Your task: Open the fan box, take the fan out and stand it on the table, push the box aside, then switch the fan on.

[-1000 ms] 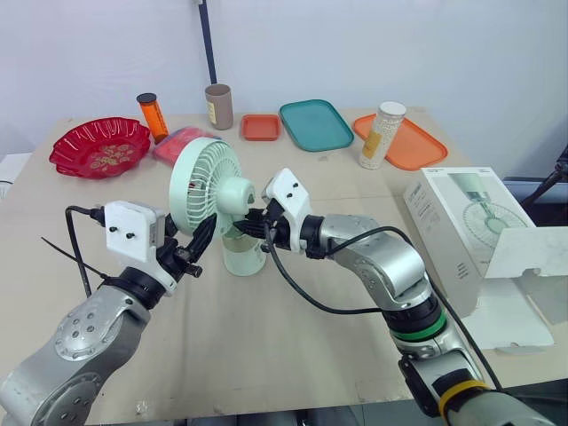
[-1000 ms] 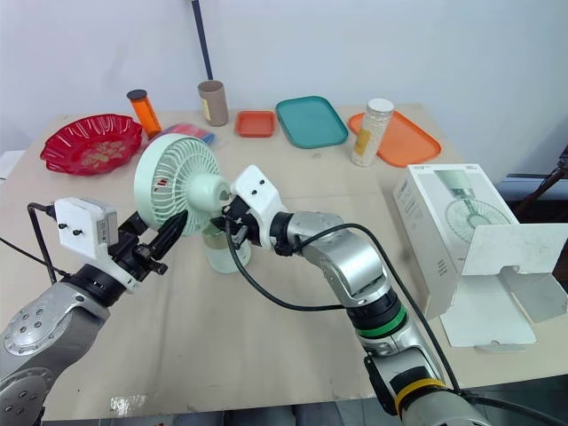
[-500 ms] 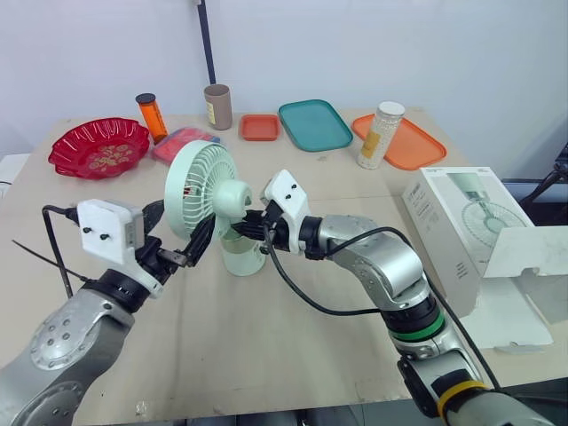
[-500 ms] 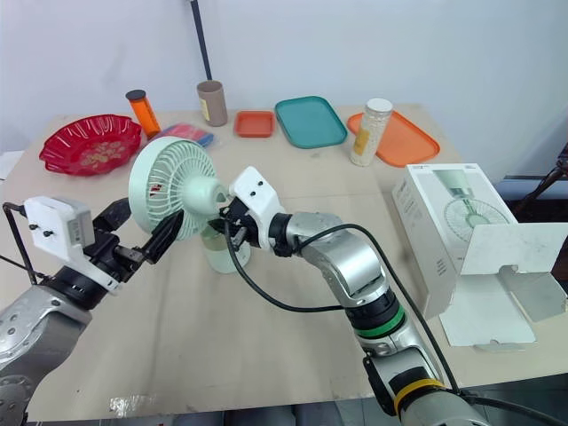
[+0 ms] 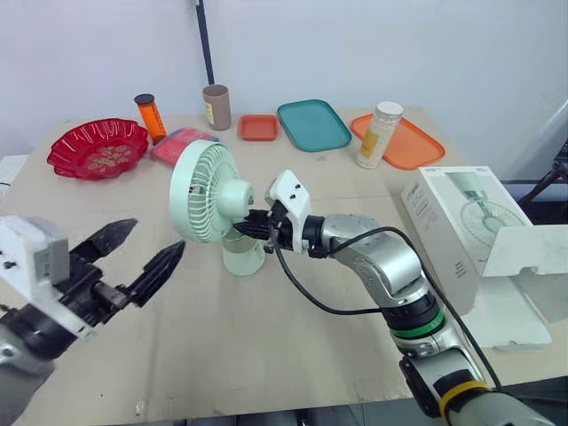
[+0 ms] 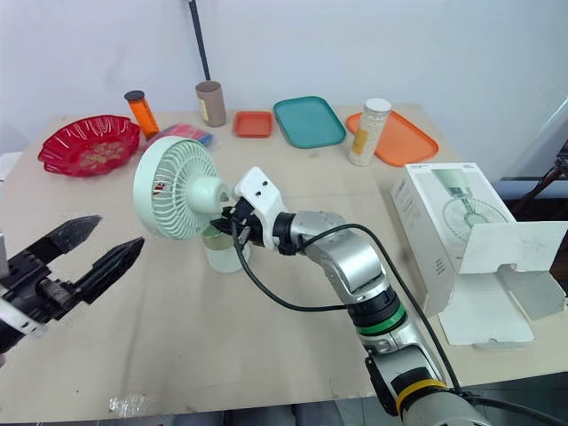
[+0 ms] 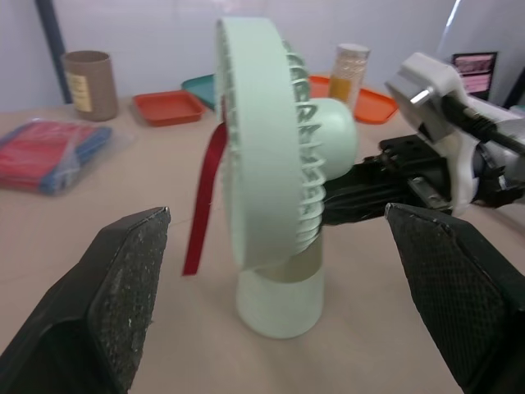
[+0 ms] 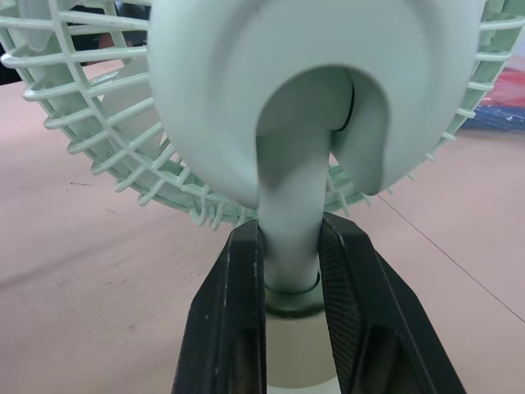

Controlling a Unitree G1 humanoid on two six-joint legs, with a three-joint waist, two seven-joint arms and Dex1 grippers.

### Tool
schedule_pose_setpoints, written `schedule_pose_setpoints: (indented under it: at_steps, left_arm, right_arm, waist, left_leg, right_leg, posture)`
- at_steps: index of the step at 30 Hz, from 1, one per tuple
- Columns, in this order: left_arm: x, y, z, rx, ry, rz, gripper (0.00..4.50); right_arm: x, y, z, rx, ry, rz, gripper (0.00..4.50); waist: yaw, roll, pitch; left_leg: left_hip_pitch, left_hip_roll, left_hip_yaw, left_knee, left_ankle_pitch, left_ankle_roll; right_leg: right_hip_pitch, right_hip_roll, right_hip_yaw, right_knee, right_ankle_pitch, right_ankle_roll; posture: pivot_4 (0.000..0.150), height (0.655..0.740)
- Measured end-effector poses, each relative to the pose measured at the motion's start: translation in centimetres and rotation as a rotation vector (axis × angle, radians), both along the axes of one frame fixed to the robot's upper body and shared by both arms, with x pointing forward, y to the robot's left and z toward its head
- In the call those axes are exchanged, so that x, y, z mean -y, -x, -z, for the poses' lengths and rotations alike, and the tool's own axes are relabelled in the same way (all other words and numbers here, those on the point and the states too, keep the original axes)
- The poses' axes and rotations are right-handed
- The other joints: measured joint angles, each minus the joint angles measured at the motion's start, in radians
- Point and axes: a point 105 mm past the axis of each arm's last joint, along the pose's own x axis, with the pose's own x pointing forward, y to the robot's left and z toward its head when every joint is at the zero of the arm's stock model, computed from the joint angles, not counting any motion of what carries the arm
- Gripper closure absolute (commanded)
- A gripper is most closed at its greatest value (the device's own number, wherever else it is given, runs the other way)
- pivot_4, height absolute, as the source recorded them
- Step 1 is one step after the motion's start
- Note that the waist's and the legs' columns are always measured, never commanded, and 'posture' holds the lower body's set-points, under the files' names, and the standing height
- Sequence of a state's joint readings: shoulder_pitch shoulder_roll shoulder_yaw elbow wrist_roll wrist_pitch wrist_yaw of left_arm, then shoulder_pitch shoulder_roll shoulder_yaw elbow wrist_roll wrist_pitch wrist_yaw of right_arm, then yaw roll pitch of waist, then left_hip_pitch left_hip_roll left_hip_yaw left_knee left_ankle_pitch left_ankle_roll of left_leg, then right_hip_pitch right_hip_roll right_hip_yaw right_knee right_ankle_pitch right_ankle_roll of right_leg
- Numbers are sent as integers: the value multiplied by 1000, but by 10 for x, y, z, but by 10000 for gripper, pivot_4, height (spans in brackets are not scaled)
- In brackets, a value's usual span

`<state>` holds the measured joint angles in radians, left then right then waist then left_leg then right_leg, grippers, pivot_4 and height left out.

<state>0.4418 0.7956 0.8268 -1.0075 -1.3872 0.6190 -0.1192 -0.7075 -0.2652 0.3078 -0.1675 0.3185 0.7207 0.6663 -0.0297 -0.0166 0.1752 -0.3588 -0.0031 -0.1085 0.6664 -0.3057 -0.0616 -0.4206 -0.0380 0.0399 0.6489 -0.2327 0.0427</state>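
Jaws of the right gripper (image 5: 251, 227) clench the vertical neck of the pale-green plastic desk fan (image 5: 206, 190) from behind. It stands upright on the bench (image 5: 266, 355), while the left gripper (image 5: 157, 234), jaws spread wide, faces its grille, apart.

fan box (image 5: 461, 213): side print too small to read
brown cup (image 5: 216, 106): yellow label, unreadable

Table (image 5: 266, 355) | fan (image 5: 201, 191), box (image 5: 448, 226), red bowl (image 5: 99, 149), bottle (image 5: 149, 117), cup (image 5: 216, 106), teal tray (image 5: 313, 124) | pink packet (image 5: 177, 142), perhaps cloths
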Motion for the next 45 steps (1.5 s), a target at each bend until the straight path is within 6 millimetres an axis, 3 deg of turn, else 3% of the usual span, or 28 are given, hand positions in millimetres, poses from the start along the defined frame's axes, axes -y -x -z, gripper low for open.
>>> schedule_pose_setpoints:
  at_steps: [5, 8, 12, 16, 21, 25, 38, 44, 45]
  left_arm:
    - [-38, -7, -5, 11, 15, -136, 298]
    - [-58, -11, 6, -23, -2, -200, 0]
    - [-68, -13, 24, -66, -51, -201, 0]
    - [-60, -16, 47, -119, -126, -109, 0]
    - [-59, -20, 62, -141, -177, -35, 0]
    - [-59, -24, 65, -137, -203, 2, 0]
    - [-23, -26, 78, -161, -270, 270, 0]
    - [-8, -25, 95, -204, -291, 370, 0]
    - [-6, -25, 96, -206, -294, 378, 2616]
  right_arm:
    - [-1, -1, 0, -5, -8, -6, 41460]
    - [-2, 0, 0, -6, -13, -12, 41464]
    - [-2, -1, -1, -6, -12, -17, 41464]
    - [-1, 1, -1, -4, -7, -34, 41464]
    - [3, 5, 2, 18, -10, -73, 41464]
    - [6, 10, 3, 17, -30, -118, 41464]
    - [28, 35, -8, -14, -123, -286, 41464]
    - [37, 52, 7, -36, -81, -342, 41464]
    - [37, 54, 10, -37, -74, -353, 41464]
  waist:
    - [-5, 0, 0]
    - [-8, 0, 0]
    - [-10, 0, 0]
    - [-10, 0, 0]
    - [-13, 0, 0]
    - [-17, 0, 0]
    - [-17, 0, 0]
    - [-17, -1, 0]
    - [-17, 0, 0]
  left_leg:
    - [1, 0, 0, 0, 0, 0]
    - [0, 0, 0, -1, 0, 0]
    - [0, 0, 0, -3, 0, 0]
    - [0, 0, 0, -3, 1, -1]
    - [0, 0, 0, -4, 1, -1]
    - [0, 0, 0, -4, 1, -1]
    - [0, 1, 0, -3, 0, 0]
    - [0, 1, 1, -3, 0, 0]
    - [0, 1, 1, -3, 0, 0]
  right_leg:
    - [1, 0, 0, 0, 0, 0]
    - [0, 0, 0, 0, 0, 0]
    - [-1, 0, 0, 0, 0, 0]
    - [-1, 0, 0, 0, 0, 0]
    - [-1, 0, 0, 0, 0, 0]
    - [-1, 0, 0, 0, 0, 0]
    - [-2, 1, 0, 0, 0, -1]
    - [-2, 1, 0, 0, 0, -1]
    - [-2, 1, 0, 0, 0, -1]
  posture:
    - [1500, 7400]
    - [1500, 7400]
    - [1500, 7400]
    - [1500, 7400]
    - [1500, 7400]
    - [1500, 7400]
    - [1500, 7400]
    - [1500, 7400]
    - [1500, 7400]
